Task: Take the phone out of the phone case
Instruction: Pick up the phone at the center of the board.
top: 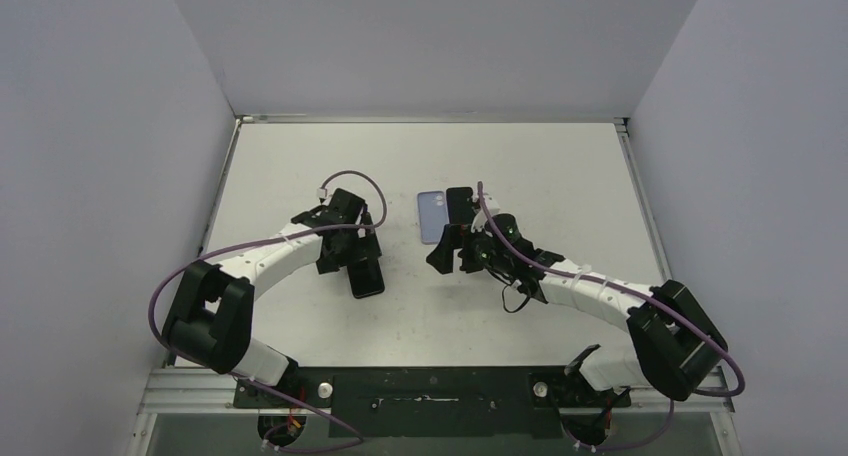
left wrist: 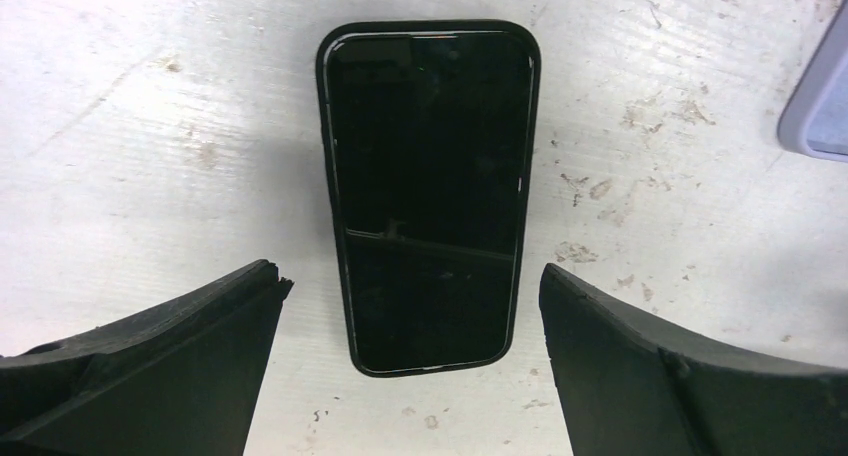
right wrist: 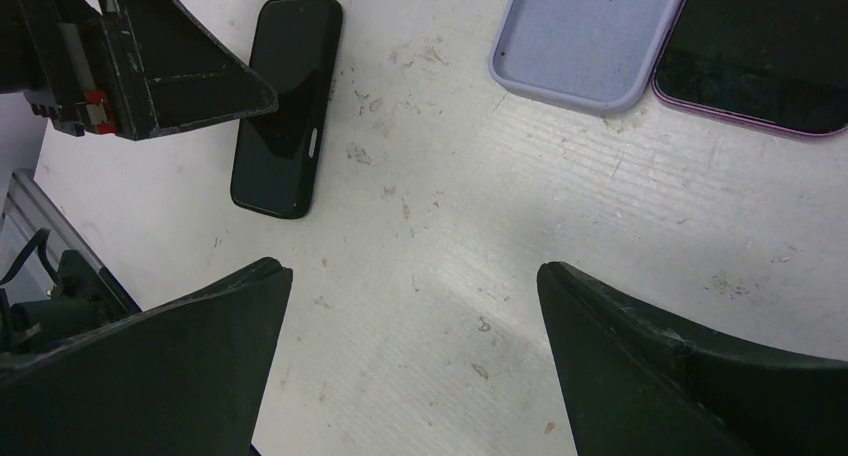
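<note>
A black phone (left wrist: 425, 176) lies flat on the white table, screen up, with a dark rim round it. My left gripper (left wrist: 410, 276) hovers over its middle, open, its fingers wide of both long edges and touching nothing. In the top view this phone (top: 368, 279) sits just below the left gripper (top: 358, 261). The lavender phone case (right wrist: 585, 31) lies empty, hollow side up, at the table's middle (top: 431, 216). Beside it lies a dark-screened phone with a pink-purple rim (right wrist: 760, 51). My right gripper (right wrist: 412, 268) is open over bare table near the case.
The table (top: 560, 176) is walled in by grey panels at the left, right and back. The two arms curve inward, their grippers a short way apart at the middle. A metal rail (top: 430, 391) with the arm bases runs along the near edge.
</note>
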You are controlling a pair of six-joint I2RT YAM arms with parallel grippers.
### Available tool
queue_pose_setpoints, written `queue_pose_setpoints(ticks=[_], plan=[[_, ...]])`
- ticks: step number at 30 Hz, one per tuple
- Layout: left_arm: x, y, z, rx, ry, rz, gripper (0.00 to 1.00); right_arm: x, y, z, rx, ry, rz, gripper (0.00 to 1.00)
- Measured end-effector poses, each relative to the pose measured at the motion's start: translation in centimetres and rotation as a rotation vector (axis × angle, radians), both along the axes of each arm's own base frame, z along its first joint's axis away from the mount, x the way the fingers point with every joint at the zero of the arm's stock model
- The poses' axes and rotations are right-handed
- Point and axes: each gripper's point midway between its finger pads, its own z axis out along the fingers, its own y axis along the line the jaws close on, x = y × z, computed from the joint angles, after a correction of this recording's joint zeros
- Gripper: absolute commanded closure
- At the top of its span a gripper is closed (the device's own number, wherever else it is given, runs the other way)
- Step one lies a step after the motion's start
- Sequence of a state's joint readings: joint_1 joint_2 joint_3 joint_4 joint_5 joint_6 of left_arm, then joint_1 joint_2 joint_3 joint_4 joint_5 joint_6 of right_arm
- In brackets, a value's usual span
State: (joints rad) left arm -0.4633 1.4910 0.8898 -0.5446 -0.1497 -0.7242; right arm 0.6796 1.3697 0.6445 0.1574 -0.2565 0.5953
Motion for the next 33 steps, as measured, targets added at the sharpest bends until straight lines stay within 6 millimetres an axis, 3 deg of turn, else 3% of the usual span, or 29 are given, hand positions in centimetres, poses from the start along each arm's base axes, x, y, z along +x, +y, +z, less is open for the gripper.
queue_pose_setpoints(ticks=[7,15,33], plan=[[-0.4,0.7,0.2,0.08,0.02,0.008,0.03,-0.2,-1.7,0.7,0.021,-0.032,-0.024,0.0],[-0.7,-0.5,-2.4,0.109,0.096,0.006,0.03,-0.8,-3.0,2.1,0.044,-0.078,-0.043,0.0],[0.0,-2.2,-3.0,0.067,0.081,0.01,0.03,-1.3,-4.7,2.6,0.024,-0.096,-0.08,0.0]])
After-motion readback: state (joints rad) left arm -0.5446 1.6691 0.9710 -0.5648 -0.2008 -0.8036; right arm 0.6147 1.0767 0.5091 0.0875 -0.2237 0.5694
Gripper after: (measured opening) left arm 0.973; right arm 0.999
